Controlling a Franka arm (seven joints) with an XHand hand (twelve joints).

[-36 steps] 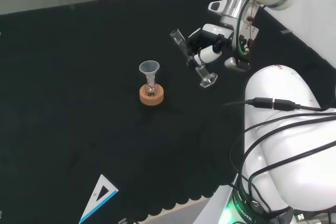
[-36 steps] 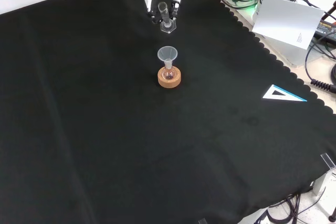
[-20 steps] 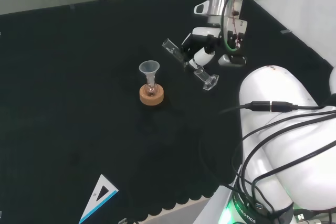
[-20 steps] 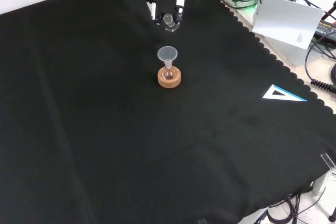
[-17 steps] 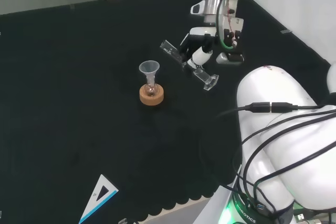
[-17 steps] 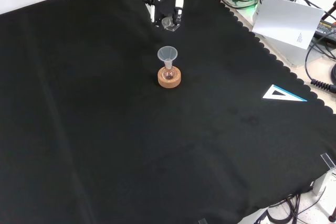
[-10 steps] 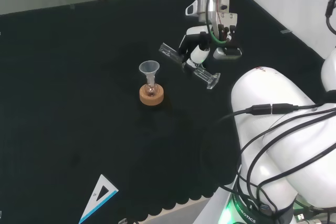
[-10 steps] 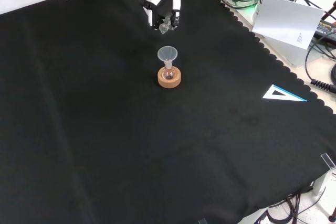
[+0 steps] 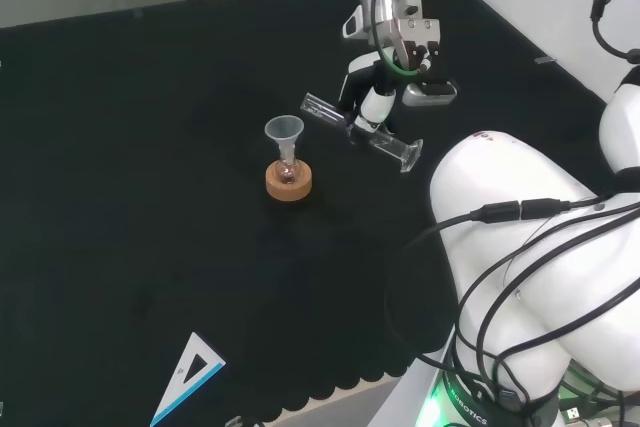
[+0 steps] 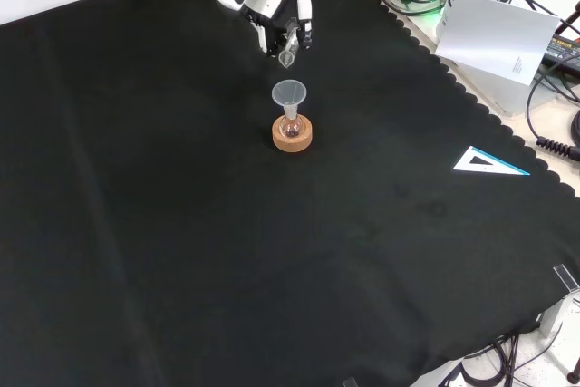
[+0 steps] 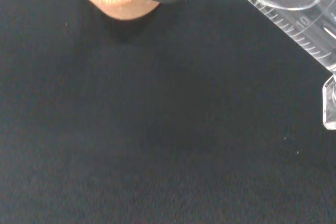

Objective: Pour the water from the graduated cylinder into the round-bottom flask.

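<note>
The clear graduated cylinder [image 9: 360,131] lies steeply tilted, mouth toward the funnel [image 9: 284,130] on the round-bottom flask [image 9: 288,173], right of it in the head view. The hand [image 9: 375,102] has its fingers curled round it. The wrist view shows its printed scale marks [image 11: 294,29].

I've got the graduated cylinder [image 9: 357,131] up off the cloth, clear with printed scale marks, tipped well over toward lying flat, just above centre of the head view. Its open mouth points left at the funnel [image 9: 284,131], its flat foot trails lower right. The funnel sits upright in the neck of the small round-bottom flask [image 9: 288,173], which stands on a cork ring [image 9: 290,183] left of centre. Cylinder mouth is near the funnel's rim, apart from it.
</note>
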